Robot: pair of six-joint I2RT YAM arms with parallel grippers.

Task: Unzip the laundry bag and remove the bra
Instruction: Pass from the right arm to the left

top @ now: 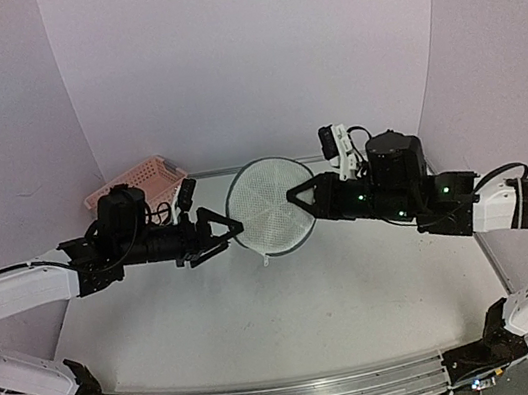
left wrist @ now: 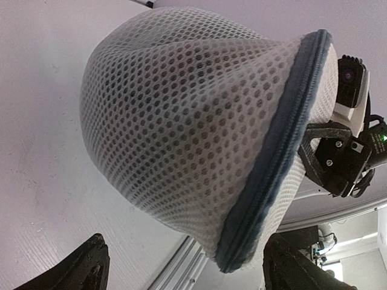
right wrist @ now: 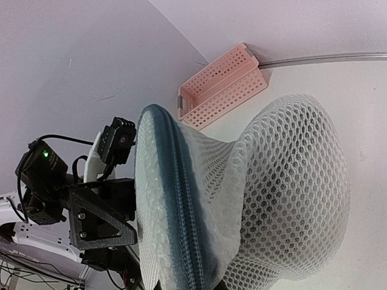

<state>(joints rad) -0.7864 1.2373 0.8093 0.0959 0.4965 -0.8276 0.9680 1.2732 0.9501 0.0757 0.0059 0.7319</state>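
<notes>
The left fingers (left wrist: 91, 269) stand wide apart and hold nothing. In the left wrist view only their dark tips show at the bottom corners, with the laundry bag (top: 268, 207) just ahead of the gap between them. The right fingers (top: 302, 196) are closed tight. Their tips are cut off in the right wrist view, where the mesh is drawn in a taut fold toward the lower edge. From above they meet the bag's right rim, so they appear to pinch the bag there.

What lies inside the bag is hard to make out. A dim darker patch shows through the white mesh in the left wrist view, but it cannot be identified. The dark grey zip rim (left wrist: 284, 139) looks shut along the stretch in view. The rest of it is hidden.

Both arms reach inward from the sides, stretched nearly level well above the desk (top: 294, 314), with their fingers facing each other across the bag. The left fingers sit just beside the bag's left edge. Whether they touch it cannot be told.

The bag is held in the air above the desk, tipped so its round lid faces up and toward the near edge. A pink basket (top: 140, 183) stands at the back left, partly hidden behind the left arm.
</notes>
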